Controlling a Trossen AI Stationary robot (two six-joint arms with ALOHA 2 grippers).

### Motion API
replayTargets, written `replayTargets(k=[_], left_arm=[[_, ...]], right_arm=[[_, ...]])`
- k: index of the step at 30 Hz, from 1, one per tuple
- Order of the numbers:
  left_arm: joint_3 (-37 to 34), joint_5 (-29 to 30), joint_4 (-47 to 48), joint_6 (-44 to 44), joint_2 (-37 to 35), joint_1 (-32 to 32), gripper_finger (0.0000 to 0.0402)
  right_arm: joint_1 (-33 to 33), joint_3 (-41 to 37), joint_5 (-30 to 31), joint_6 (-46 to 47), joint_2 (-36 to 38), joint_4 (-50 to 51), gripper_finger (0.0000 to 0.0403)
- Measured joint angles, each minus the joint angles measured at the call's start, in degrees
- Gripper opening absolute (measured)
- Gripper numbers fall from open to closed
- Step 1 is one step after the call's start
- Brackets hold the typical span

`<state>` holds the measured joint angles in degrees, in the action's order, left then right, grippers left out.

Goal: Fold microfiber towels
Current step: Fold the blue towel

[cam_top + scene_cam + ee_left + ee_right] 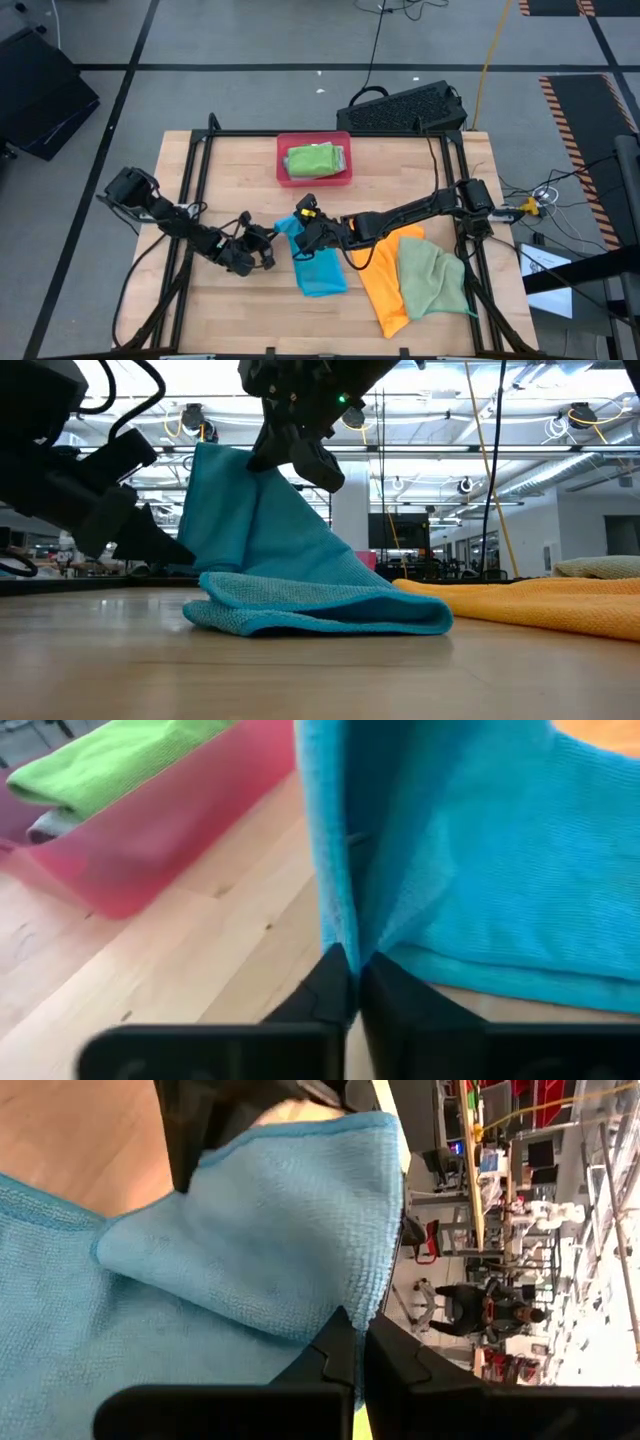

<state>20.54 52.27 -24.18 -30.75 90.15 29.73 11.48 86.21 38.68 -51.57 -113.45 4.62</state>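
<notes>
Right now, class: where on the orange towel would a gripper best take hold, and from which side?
Probably the orange towel's front corner, coming from above. It lies flat and bare there, while a green towel overlaps its right edge. Both grippers are busy: left gripper and right gripper are each pinched shut on the raised blue towel.

no readable text, labels or signs

Grey cloth [45, 828] mostly hidden under green towel [110, 760], pink tray [150, 840] cut off by edge
</notes>
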Motion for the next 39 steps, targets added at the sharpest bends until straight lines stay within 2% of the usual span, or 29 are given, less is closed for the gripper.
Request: replayTargets(k=[7, 12, 19, 23, 30, 33, 36, 39], left_arm=[[0.5, 0.0, 0.8, 1.2, -0.7, 0.9, 0.0006], [0.5, 0.1, 6.5, -0.6, -1.0, -0.3, 0.0006], [0.5, -5.1, 8.1, -0.3, -1.0, -3.9, 0.0004], [0.5, -8.3, 6.5, 0.9, -1.0, -5.8, 0.0004], [0.5, -10.3, 6.2, 1.6, -1.0, -7.4, 0.0004], [0.5, -10.4, 5.9, 1.6, -1.0, -7.6, 0.0005], [0.5, -10.4, 5.9, 1.6, -1.0, -7.6, 0.0003], [0.5, -10.8, 5.7, 1.6, -1.0, -7.6, 0.0005]], right_arm=[[-1.4, -2.3, -7.9, 10.2, 0.0, 0.0, 0.0000], [-2.1, -6.9, -13.5, 17.7, -0.1, -1.5, 0.0005], [-2.0, -16.9, -13.8, 19.6, -0.1, -16.3, 0.0013], [-2.0, -19.9, -18.0, 20.4, -0.1, -22.1, 0.0056], [0.4, -20.3, -18.0, 26.1, -0.1, -27.2, 0.0186], [1.2, -20.2, -18.0, 28.6, -0.6, -30.0, 0.0229], [1.7, -20.2, -18.0, 29.5, -1.7, -30.9, 0.0252], [2.0, -20.2, -18.3, 28.7, -3.5, -32.5, 0.0257]])
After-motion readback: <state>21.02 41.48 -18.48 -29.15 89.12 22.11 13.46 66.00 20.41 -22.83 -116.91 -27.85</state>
